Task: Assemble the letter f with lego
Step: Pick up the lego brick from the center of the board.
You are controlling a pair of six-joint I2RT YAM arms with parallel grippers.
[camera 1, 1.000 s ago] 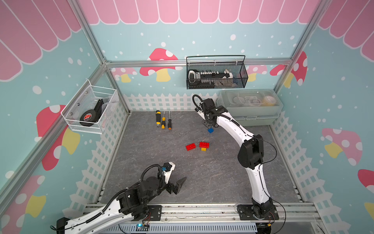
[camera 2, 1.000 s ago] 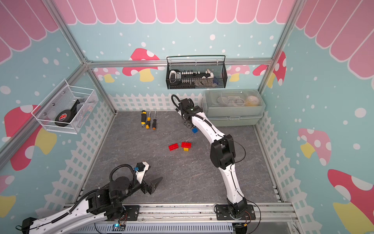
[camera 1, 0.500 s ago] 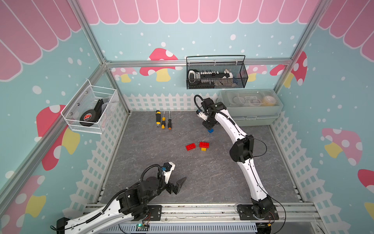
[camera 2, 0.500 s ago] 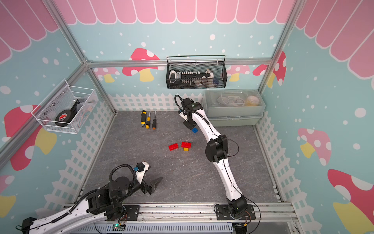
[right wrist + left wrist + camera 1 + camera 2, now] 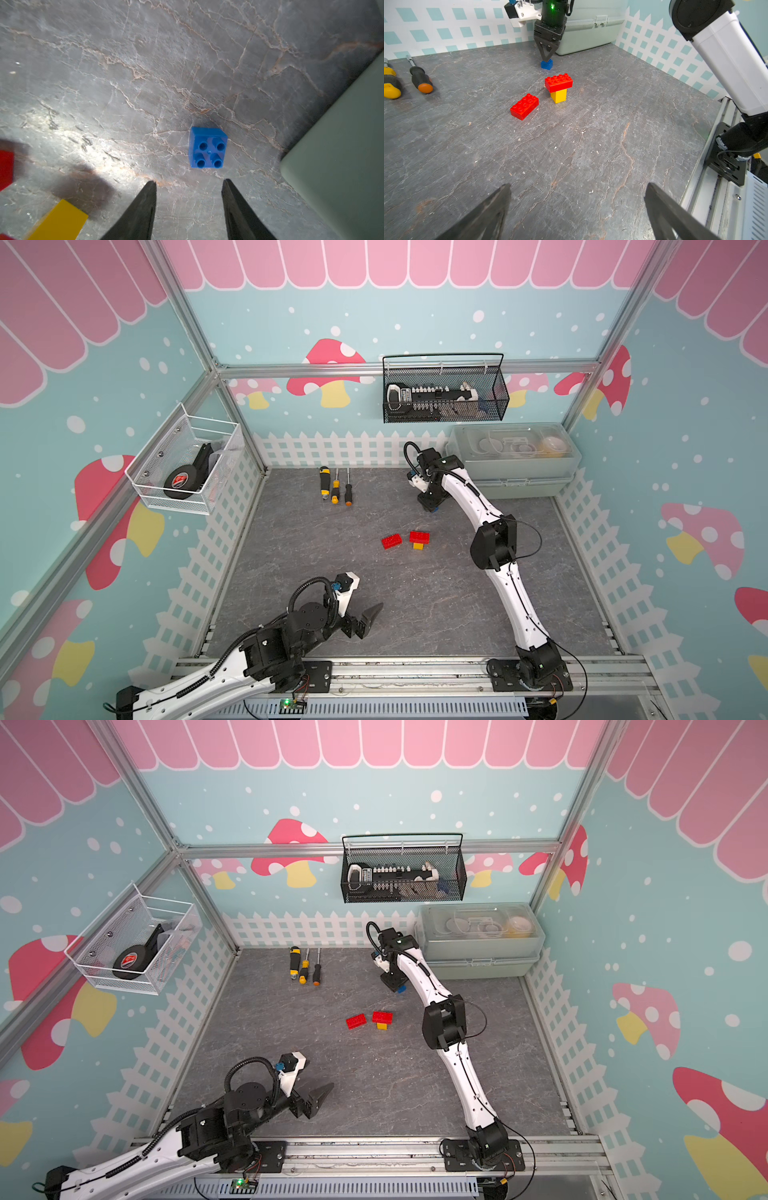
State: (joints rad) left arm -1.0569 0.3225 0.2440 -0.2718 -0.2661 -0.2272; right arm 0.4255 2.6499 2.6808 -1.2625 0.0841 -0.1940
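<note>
Step, I reckon: fetching blue brick [image 5: 401,989], above centre in a top view. Right gripper [image 5: 189,181] hovers above, jaws parted, empty. Next: descend, straddle, close.

left arm [image 5: 232,668]: folded low at its base, wrist aimed inward
left gripper [image 5: 578,185]: jaws spread wide, nothing between them
right arm [image 5: 494,543]: stretched far back, elbow raised
right gripper [image 5: 189,181]: pointing down, jaws partly apart, apparently holding nothing
</note>
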